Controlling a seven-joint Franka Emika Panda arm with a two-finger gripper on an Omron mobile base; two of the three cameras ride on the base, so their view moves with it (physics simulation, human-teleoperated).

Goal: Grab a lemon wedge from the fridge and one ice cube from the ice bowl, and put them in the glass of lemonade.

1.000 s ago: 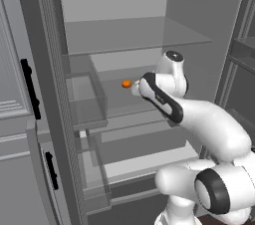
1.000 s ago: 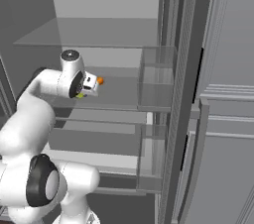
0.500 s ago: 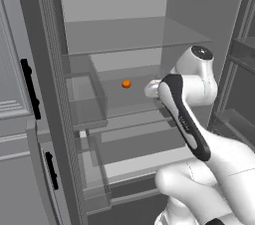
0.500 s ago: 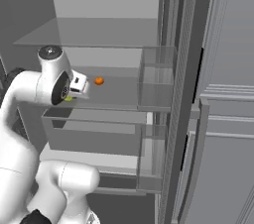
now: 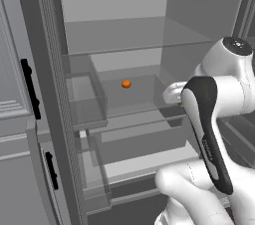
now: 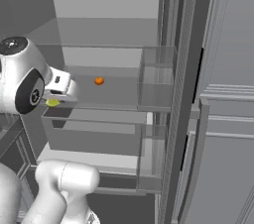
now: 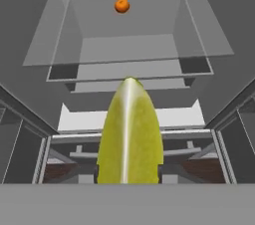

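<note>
Gleaming yellow-green, lemon wedge [image 7: 130, 134] tapers to a pale-ridged point.

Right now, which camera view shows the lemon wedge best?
The hand view shows the lemon wedge best: it stands large and centered, its pale ridge clear, held by the gripper. In the right base view it is a small yellow-green spot under the hand. In the left base view the arm hides it.

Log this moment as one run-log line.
phase: carrying | gripper: shut on lemon wedge | fridge: open | left on glass shelf: small orange fruit
</note>
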